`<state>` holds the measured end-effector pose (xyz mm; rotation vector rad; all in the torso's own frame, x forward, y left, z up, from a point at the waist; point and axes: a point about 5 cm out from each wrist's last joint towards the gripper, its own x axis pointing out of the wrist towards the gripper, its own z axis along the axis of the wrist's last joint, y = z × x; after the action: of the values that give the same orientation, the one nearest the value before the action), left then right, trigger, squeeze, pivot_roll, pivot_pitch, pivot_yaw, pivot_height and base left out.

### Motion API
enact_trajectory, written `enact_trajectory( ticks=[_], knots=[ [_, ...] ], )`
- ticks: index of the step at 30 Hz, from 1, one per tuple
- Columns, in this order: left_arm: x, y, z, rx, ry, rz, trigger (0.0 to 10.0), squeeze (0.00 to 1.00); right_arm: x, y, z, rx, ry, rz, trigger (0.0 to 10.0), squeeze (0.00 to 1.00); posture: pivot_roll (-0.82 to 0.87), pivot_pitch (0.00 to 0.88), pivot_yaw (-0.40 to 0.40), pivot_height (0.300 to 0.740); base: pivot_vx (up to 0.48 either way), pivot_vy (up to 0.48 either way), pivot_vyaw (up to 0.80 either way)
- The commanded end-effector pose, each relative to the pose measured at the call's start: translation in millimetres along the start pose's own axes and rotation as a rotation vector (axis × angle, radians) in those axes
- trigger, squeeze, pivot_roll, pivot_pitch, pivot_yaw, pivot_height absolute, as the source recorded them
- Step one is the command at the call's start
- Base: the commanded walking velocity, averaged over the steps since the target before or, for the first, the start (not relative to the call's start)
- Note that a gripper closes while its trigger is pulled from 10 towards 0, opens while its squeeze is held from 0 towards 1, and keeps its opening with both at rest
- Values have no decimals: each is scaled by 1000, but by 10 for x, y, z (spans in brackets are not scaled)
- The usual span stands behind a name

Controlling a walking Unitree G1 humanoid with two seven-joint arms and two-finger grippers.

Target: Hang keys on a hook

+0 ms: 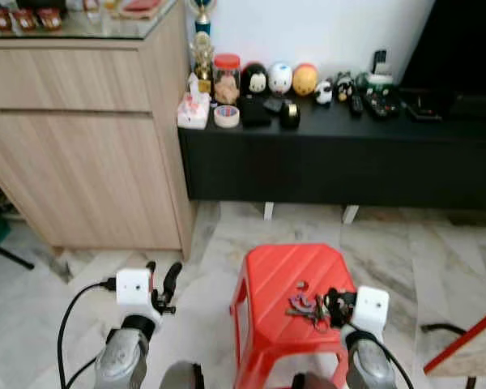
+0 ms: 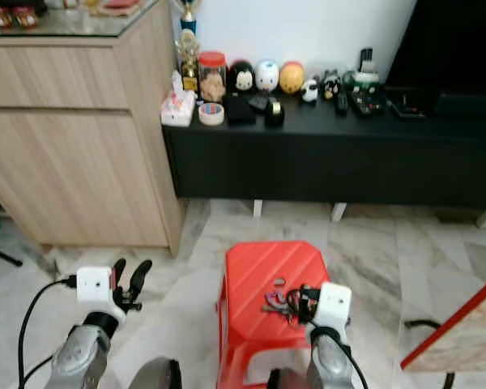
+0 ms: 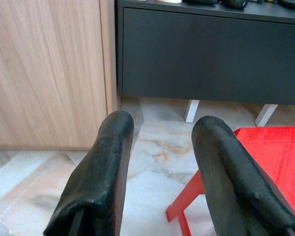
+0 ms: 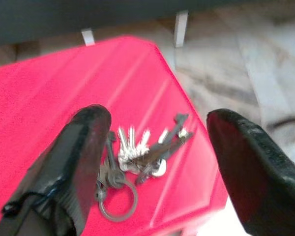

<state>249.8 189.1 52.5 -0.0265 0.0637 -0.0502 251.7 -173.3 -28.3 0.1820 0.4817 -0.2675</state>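
right hand [image 4: 152, 162] spread wide just above the keys [image 4: 137, 155] on a red stool [image 1: 283, 284], nothing grasped; left hand [image 3: 162, 172] released, idle; hanging remains undone.

Two head cameras are looking forward and down, both taking in the red plastic stool [image 1: 296, 300] and long black cabinet [image 1: 340, 154]. Each wrist camera is peering closely along its own claw, sharing that stool.

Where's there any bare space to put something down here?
The red stool is bare on its far half, beyond the keys under the open right gripper. The black cabinet has a TV at its right end; its left end is crowded with trinkets.
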Motion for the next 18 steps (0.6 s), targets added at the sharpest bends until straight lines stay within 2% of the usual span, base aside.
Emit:
enact_trajectory(
  ticks=[1, 2, 5, 8, 10, 13, 15, 16, 17, 18],
  knots=[
    [13, -6, -2, 4, 10, -4, 10000, 0, 22, -17, -37, 81, 64, -32, 10000, 0, 51, 50, -46, 622, 0, 0, 0],
    [17, -1, 2, 5, 9, -3, 10000, 0, 50, -6, -12, 117, 78, -34, 10000, 0, 51, 50, -46, 622, 0, 0, 0],
    [17, 5, 5, 6, 8, -1, 10000, 0, 76, -3, 33, 134, 73, -48, 10000, 0, 60, 46, -45, 622, 0, 0, 0],
    [10, 5, -1, 9, 10, 0, 10000, 0, 117, 2, 109, 208, 68, -75, 10000, 0, 60, 46, -45, 622, 0, 0, 0],
    [2, 3, -8, 8, 11, 1, 10000, 0, 121, 0, 104, 267, 83, -94, 10000, 0, 61, 41, -47, 622, 0, 0, 0],
    [-6, -14, -17, 6, 12, -2, 10000, 0, 121, 14, 58, 307, 129, -93, 10000, 0, 66, 37, -47, 622, 0, 0, 0],
    [2, -20, -11, 6, 10, -4, 10000, 0, 119, 31, 51, 270, 130, -77, 10000, 0, 69, 34, -48, 622, 0, 0, 0],
    [10, -19, -2, 7, 8, -4, 10000, 0, 123, 49, 81, 206, 101, -56, 10000, 0, 70, 33, -49, 622, 0, 0, 0],
    [10, -19, -2, 7, 8, -4, 10000, 0, 123, 49, 81, 206, 101, -56, 10000, 0, 70, 33, -49, 622, 0, 0, 0],
    [12, -16, -1, 6, 7, -3, 10000, 0, 127, 69, 123, 118, 64, -32, 10000, 0, 71, 30, -51, 622, 0, 0, 0]
  ],
)
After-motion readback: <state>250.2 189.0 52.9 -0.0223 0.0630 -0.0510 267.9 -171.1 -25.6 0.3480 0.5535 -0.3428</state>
